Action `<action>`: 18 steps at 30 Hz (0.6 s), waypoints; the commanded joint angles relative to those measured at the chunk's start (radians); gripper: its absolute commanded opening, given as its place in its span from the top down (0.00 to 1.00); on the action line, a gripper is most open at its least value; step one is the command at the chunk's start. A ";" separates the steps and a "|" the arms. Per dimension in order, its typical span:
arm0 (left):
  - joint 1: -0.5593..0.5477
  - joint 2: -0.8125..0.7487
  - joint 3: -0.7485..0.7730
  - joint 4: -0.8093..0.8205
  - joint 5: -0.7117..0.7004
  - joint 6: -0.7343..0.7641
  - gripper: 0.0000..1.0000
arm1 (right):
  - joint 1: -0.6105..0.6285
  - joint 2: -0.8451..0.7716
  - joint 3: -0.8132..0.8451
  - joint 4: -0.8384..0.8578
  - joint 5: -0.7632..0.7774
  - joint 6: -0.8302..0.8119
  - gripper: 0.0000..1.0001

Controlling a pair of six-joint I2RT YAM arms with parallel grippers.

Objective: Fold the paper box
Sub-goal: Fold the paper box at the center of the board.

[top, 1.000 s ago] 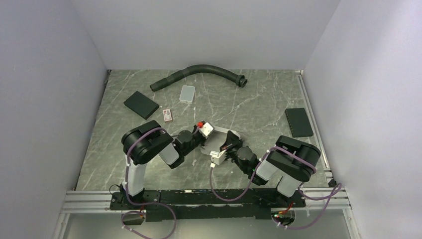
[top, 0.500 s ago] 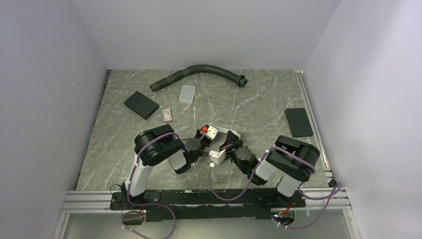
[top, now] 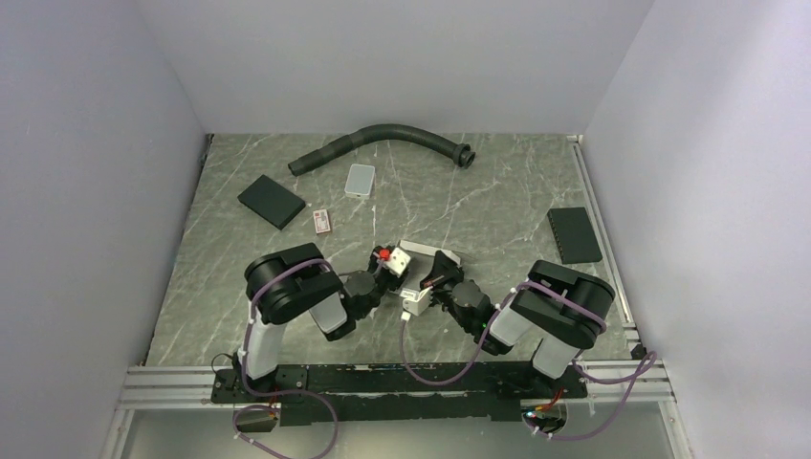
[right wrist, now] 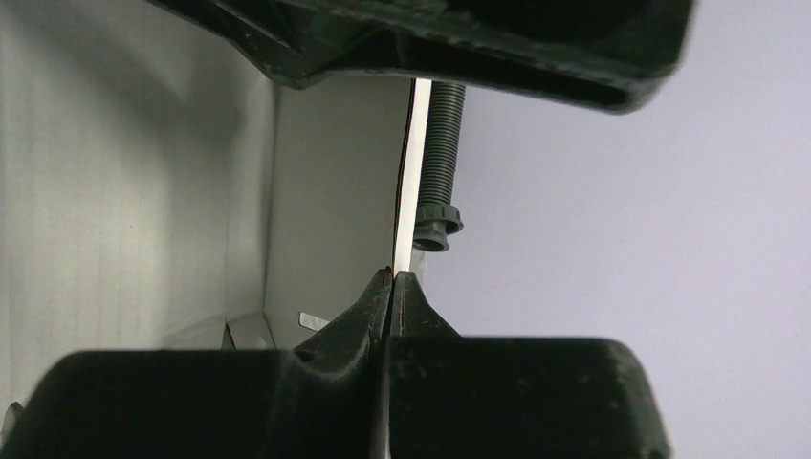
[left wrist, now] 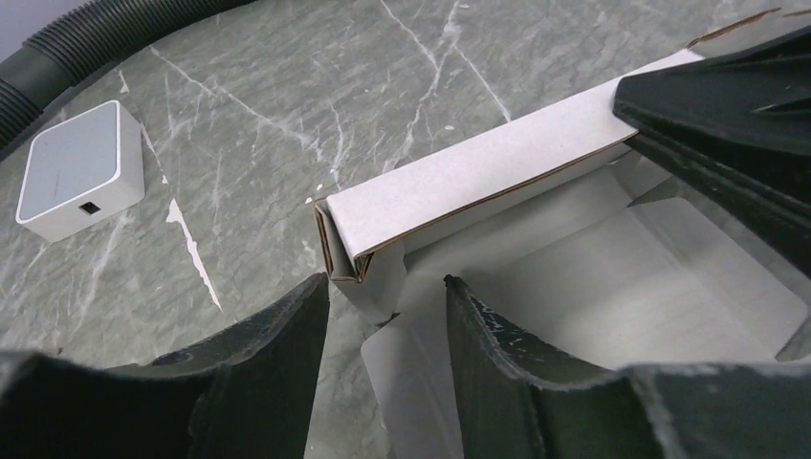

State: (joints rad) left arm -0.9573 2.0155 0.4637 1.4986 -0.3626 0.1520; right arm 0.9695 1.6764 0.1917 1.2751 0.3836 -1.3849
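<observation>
Grey-veined marble is seen across the table (top: pixel 497 191), which is closed in by pale panels. At its left a black pad (top: pixel 271 201), a red-and-white card (top: pixel 322 221), a light grey tile (top: pixel 360 179) and a corrugated hose (top: pixel 383 139) are left lying well apart from the work.

Over the last half second the left arm has been drawn back a little toward its own side. The left gripper (left wrist: pixel 387 316) is now seen with its jaws apart and nothing pinched. A loose end flap of the paper box (top: pixel 427 251) lies in the gap between its fingers (left wrist: pixel 277 363). It is judged that a hold on that end has just been let go, so that the folded side wall is left to stand on its own crease while the end flaps remain to be tucked.

The box itself is found at the table's middle, between the two wrists. The right arm has not been shifted, and the right gripper (right wrist: pixel 392 287) is clamped on the thin upper edge of a box wall. A second black pad (top: pixel 574 234) lies far to the right.

From the left wrist the doubled-over wall, its brown cut edge and the open white floor are shown, none of which can be made out as clearly from above. By the right wrist alone the pinch on the cardboard edge is confirmed, with the hose's collar seen behind it. Only by the overhead view is the placing of both arms given.
</observation>
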 commanded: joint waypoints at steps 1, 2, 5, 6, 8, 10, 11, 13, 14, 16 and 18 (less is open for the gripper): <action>0.003 -0.079 -0.036 0.052 0.024 -0.010 0.45 | 0.008 -0.001 0.008 -0.062 -0.038 0.041 1.00; 0.003 -0.089 -0.046 0.052 0.023 -0.009 0.43 | 0.007 -0.002 0.009 -0.063 -0.038 0.042 1.00; 0.006 -0.118 -0.081 0.052 0.024 -0.007 0.40 | 0.006 -0.001 0.008 -0.060 -0.038 0.041 1.00; 0.007 -0.125 -0.095 0.052 0.022 -0.008 0.39 | 0.005 -0.001 0.009 -0.060 -0.038 0.041 1.00; 0.010 -0.139 -0.123 0.052 0.018 -0.008 0.38 | 0.004 -0.003 0.009 -0.062 -0.038 0.043 1.00; 0.015 -0.153 -0.148 0.052 0.006 -0.009 0.36 | 0.005 -0.004 0.009 -0.063 -0.038 0.043 1.00; 0.019 -0.158 -0.164 0.053 0.004 -0.011 0.36 | 0.005 -0.005 0.009 -0.062 -0.039 0.043 1.00; 0.033 -0.171 -0.183 0.052 0.006 -0.017 0.36 | 0.005 -0.006 0.009 -0.063 -0.040 0.043 1.00; 0.043 -0.176 -0.191 0.053 0.013 -0.023 0.36 | 0.005 -0.006 0.007 -0.062 -0.040 0.043 1.00; 0.062 -0.189 -0.202 0.052 0.038 -0.035 0.35 | 0.005 -0.009 0.007 -0.063 -0.041 0.044 1.00; 0.079 -0.198 -0.206 0.052 0.079 -0.045 0.35 | 0.005 -0.012 0.009 -0.070 -0.041 0.047 1.00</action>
State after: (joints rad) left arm -0.9085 1.8633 0.2676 1.4986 -0.3370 0.1349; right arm 0.9695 1.6752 0.1951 1.2697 0.3832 -1.3788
